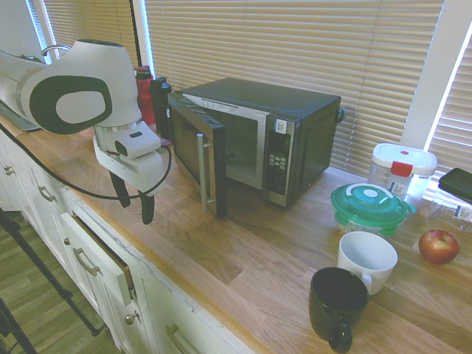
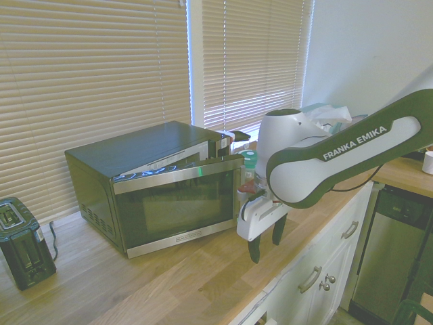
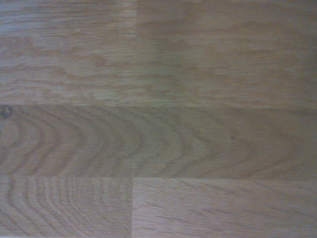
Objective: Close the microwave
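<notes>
Standing nearest the first exterior camera, well apart from the microwave (image 1: pixel 303 140) on its button-panel side, is a black mug (image 1: pixel 338 302), with a white mug (image 1: pixel 367 259) just beside it and slightly closer to the microwave. The apple (image 1: pixel 439 246) lies farther out on that same side. A round container with a green lid (image 1: pixel 371 209) sits between the white mug and a clear box with a white lid and red clasp (image 1: pixel 403 172), both off the microwave's panel side; a dark-lidded clear container (image 1: pixel 452 198) stands farther from it. Below the counter (image 1: pixel 243 258), in front of the microwave, a drawer (image 1: pixel 98 259) is pulled partly out. The gripper (image 1: pixel 137 209) hangs over the counter in front of the microwave, on the outer side of its door (image 1: pixel 199 151), with its fingers spread apart and pointing down, nothing between them. The microwave itself is on the counter, its door partly open and the silver handle (image 1: pixel 203 173) upright near the free edge. Past the door, on the microwave's hinge side, stand a red bottle (image 1: pixel 144 96) and a black bottle (image 1: pixel 161 107); the second exterior view also shows a black toaster (image 2: pixel 24 244) on this side. Window blinds (image 1: pixel 295 44) hang behind the microwave.
</notes>
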Motion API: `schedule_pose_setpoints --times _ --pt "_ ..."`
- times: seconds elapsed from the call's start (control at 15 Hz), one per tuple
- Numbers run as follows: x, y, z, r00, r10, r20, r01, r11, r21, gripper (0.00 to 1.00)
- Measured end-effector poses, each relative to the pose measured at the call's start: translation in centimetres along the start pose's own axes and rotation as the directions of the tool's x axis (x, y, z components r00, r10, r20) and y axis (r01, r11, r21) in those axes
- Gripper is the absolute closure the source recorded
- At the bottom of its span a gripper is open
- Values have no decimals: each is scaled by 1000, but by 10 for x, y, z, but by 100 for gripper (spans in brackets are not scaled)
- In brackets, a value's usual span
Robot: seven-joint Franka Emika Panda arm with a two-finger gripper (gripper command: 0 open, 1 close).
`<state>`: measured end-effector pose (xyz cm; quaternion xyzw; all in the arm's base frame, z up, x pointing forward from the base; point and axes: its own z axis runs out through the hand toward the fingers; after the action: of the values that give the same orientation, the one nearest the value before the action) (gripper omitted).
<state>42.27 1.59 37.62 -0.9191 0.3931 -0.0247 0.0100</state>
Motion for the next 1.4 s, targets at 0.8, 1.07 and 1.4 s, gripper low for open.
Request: schedule_pose_setpoints --times 0.8,1.07,1.4 --pt "25 -43 -25 998 -14 -56 14 1000 14 0" --pt "32 -74 -42 996 -43 -78 43 999 6 0" --pt "46 -105 -67 993 -59 -103 59 998 4 0"
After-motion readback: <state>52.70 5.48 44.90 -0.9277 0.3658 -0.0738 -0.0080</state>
